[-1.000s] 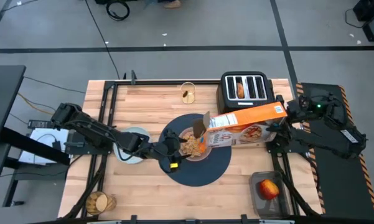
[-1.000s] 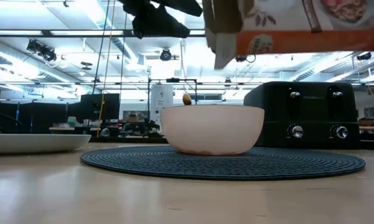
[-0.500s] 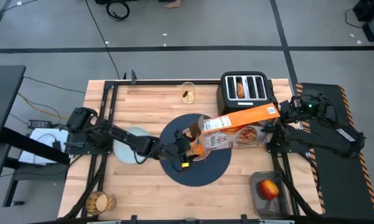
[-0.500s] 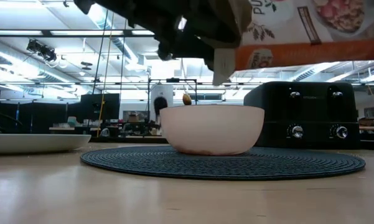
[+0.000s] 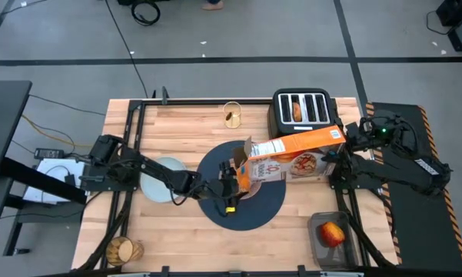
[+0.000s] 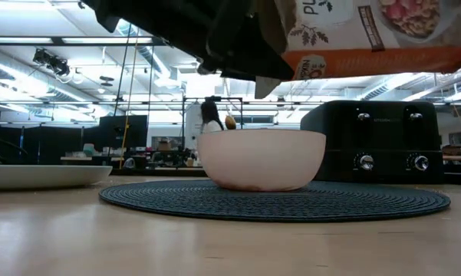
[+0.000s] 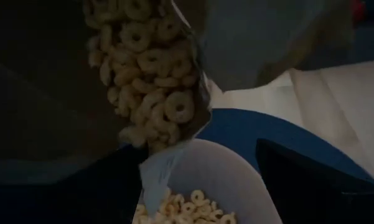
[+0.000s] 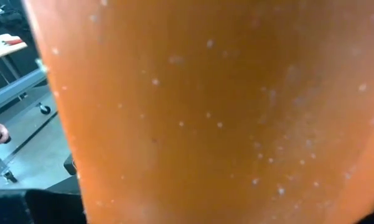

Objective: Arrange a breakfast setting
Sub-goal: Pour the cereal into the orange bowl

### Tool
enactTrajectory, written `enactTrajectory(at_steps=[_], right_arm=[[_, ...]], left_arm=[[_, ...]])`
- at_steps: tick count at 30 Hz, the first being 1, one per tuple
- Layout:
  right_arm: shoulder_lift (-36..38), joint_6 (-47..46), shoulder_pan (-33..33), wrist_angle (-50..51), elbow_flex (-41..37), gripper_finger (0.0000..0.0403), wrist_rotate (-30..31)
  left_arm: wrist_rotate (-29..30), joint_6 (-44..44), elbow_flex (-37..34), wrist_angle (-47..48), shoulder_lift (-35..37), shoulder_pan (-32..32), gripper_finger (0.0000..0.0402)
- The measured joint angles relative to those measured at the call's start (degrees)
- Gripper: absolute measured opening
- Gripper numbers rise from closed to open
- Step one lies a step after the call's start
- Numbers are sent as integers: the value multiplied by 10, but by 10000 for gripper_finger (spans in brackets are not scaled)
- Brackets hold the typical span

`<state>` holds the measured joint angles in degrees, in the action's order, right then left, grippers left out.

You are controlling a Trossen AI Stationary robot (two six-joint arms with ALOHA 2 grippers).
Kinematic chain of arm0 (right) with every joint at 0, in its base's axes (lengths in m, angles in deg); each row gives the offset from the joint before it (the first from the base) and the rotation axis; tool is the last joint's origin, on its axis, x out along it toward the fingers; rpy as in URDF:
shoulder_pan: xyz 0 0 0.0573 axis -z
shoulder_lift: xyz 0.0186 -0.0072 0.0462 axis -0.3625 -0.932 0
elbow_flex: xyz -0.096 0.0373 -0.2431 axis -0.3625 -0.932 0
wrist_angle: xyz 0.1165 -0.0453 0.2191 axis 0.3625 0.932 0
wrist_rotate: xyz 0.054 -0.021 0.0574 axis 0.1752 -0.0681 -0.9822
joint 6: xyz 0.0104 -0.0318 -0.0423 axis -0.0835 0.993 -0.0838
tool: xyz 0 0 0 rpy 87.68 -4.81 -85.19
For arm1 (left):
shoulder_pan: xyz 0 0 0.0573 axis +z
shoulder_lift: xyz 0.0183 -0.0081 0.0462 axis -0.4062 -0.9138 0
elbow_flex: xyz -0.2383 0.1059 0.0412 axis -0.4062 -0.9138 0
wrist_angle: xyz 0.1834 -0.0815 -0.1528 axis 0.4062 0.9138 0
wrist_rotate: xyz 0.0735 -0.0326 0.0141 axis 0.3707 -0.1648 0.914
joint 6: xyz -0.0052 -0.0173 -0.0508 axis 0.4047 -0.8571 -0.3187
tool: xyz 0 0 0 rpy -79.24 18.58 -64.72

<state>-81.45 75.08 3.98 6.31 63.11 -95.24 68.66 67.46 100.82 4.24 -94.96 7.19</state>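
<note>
A: Pouring cereal (image 7: 152,81) from the box (image 5: 296,154), which the right gripper (image 5: 346,138) is clutching, tipped above the bowl (image 6: 261,159) on the placemat (image 5: 267,209).

B: Spilling's likely if it tilts further; left gripper (image 5: 229,181) beside the mouth — can't tell its grip.

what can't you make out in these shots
- Right tool: in the right wrist view the orange cereal box fills the frame; in the high view the box partly covers it.
- How full the bowl is: its wall hides the cereal in the low view.
- Left tool: open or shut unclear, box overlaps it in the high view.
</note>
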Motion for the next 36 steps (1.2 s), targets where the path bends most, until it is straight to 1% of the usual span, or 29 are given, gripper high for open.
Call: enactTrajectory(at_steps=[4,8,15,23,25,36], right_arm=[[0,-2,0,1,0,310,6],[0,-6,0,0,0,310,7],[0,-17,0,0,0,310,15],[0,-29,0,-4,0,310,24],[0,-31,0,-4,0,310,24],[-5,-50,0,-2,0,310,31]], left_arm=[[27,44,0,0,0,0,282],[54,90,0,0,0,1,246],[60,208,0,1,0,-2,149],[73,288,0,3,0,-2,34],[74,303,0,4,0,-2,12],[73,393,0,4,0,-6,10]])
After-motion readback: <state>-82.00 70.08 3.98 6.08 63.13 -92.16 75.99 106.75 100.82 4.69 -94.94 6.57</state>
